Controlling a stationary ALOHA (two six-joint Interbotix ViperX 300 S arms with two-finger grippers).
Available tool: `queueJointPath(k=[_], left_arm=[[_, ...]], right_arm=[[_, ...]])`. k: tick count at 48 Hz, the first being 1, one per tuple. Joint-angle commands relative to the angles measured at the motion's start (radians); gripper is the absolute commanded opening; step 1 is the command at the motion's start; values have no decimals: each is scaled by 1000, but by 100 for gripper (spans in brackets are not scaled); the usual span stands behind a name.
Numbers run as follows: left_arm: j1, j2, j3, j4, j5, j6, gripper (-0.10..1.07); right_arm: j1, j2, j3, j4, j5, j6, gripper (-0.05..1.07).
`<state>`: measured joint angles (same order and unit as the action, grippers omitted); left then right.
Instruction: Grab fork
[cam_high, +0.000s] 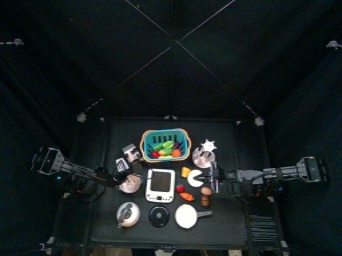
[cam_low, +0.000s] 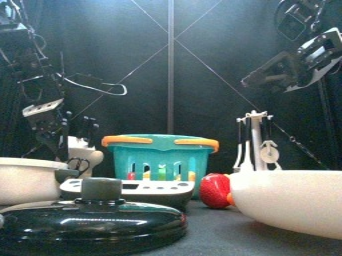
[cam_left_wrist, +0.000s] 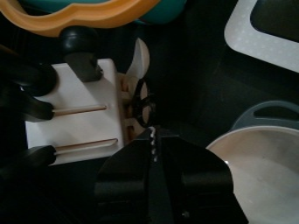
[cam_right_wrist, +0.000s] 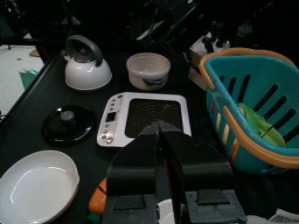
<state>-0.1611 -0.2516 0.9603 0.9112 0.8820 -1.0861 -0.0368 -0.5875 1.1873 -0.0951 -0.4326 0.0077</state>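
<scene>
Left arm reaches in over the table's left side. Left gripper (cam_left_wrist: 152, 164) hangs above a white knife block with black-handled knives, close beside the teal basket (cam_low: 160, 160). Its jaws are dark against dark; cannot tell whether they stand apart or are clamped on anything.

Fork (cam_left_wrist: 138, 63): taken to be the slim, pale, cream-coloured piece at the block's edge nearest the gripper. It tapers to a rounded end and runs into a dark hub, with a thin ridged stem below it that leads toward the jaws. Tines not made out.

Centre: the basket has an orange rim and green items inside. A white cooktop (cam_right_wrist: 140, 118) lies in front of it.

Right: right gripper (cam_right_wrist: 163, 133) is held above the table's right part, jaws together, nothing between them.
</scene>
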Motion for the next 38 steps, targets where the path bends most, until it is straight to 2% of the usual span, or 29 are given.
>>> queueJointPath(k=[1,38], left_arm=[[2,-3,-11,-2,2,-5,50],[-3,-6,-15,-12,2,-5,50]], right_arm=[[8,-5,-11,3,-5,2,2],[3,-5,-17,3,-2,-2,2]])
